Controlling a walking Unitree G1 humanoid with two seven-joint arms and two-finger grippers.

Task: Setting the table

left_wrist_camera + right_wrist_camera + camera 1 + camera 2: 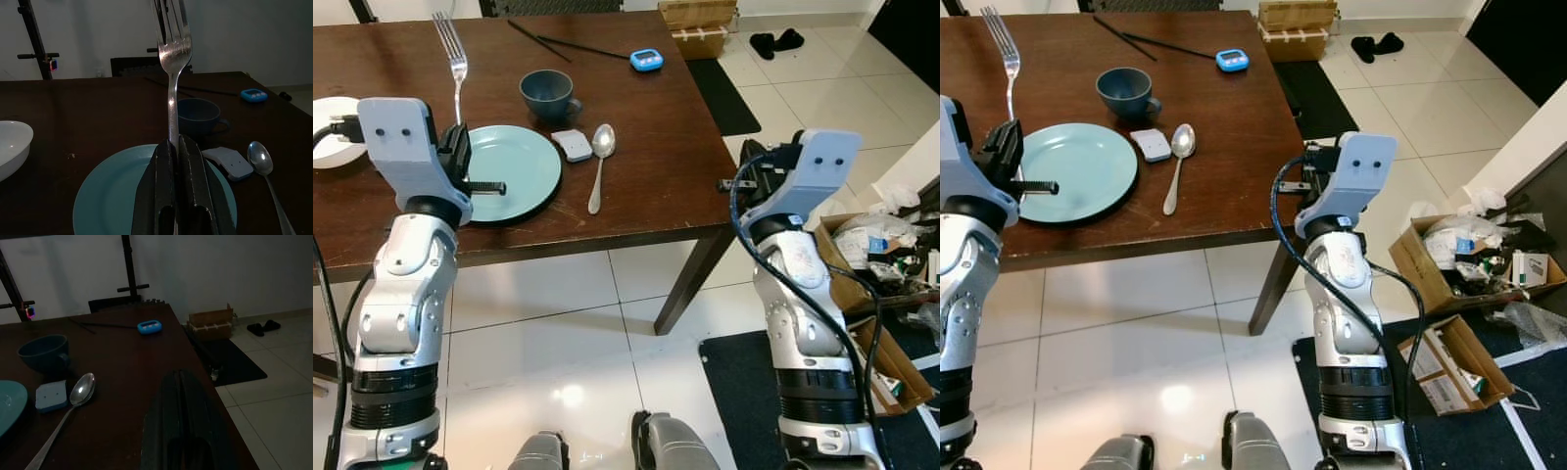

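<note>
Silver metal fork is the item in hand: its handle end is clamped between the left gripper's two black fingers, tines pointing away from the robot, the whole fork held over the dark brown wooden table above the near-left edge of the round light-teal plate. Whether the tines touch the tabletop is hard to tell from the head views; they look raised.

Judged step: place the fork to the left of the plate. To do it well, shift the fork sideways until it clears the plate rim, keep it parallel to the silver spoon lying on the plate's right, lower it flat, and only then part the fingers. The grip is right at the handle end, so the long free end could swing or tip; slow descent helps. Stay off the white bowl at the far left table edge.

Dark blue ceramic cup sits behind the plate, small pale grey square block between plate and spoon.

Right gripper hovers just past the table's right edge, fingers pressed together, holding nothing, touching nothing.
</note>
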